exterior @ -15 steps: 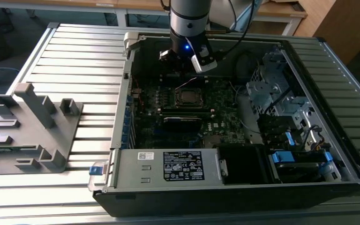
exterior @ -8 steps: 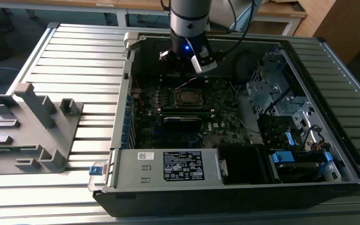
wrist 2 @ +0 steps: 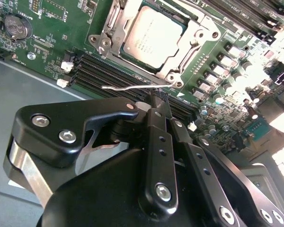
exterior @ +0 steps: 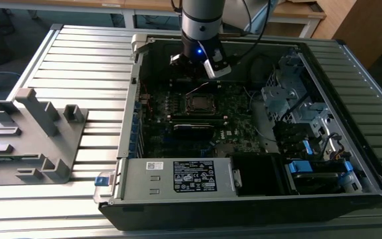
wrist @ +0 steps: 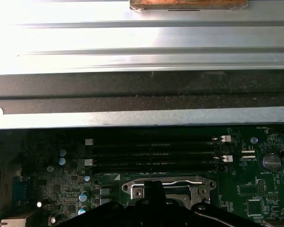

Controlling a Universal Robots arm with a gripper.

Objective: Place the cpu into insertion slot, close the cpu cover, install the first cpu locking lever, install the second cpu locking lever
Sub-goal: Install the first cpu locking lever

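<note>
Arm (exterior: 202, 20) hangs over the open computer case (exterior: 244, 211) in the exterior view, with the case lying on a slatted metal table (exterior: 78, 64). Gripper (exterior: 194, 74) sits low inside the case, just beyond the insertion slot (exterior: 200, 103) on the motherboard (exterior: 238, 124). The labelled power-supply box (exterior: 177, 177) is at the near edge of the case, and a grey plastic fixture (exterior: 28, 134) stands on the table at the exterior view's left. Second wrist view: cpu (wrist 2: 154, 35) lies seated in the slot, silver top up, with the cpu cover (wrist 2: 202, 33) down flat around its edges. A thin wire locking lever (wrist 2: 128, 87) runs out sideways from the socket corner, over the memory slots (wrist 2: 99, 71). Gripper (wrist 2: 157, 100) has its fingers drawn together, no gap at the tips. The tips are just beside the lever; contact cannot be told. First wrist view: gripper (wrist: 154, 196) is dark in the foreground, with the cover's metal edge just past it. Memory slots and the case wall (wrist: 142, 90) lie beyond, and a coin cell (wrist: 270, 161) sits off to one side.
</note>
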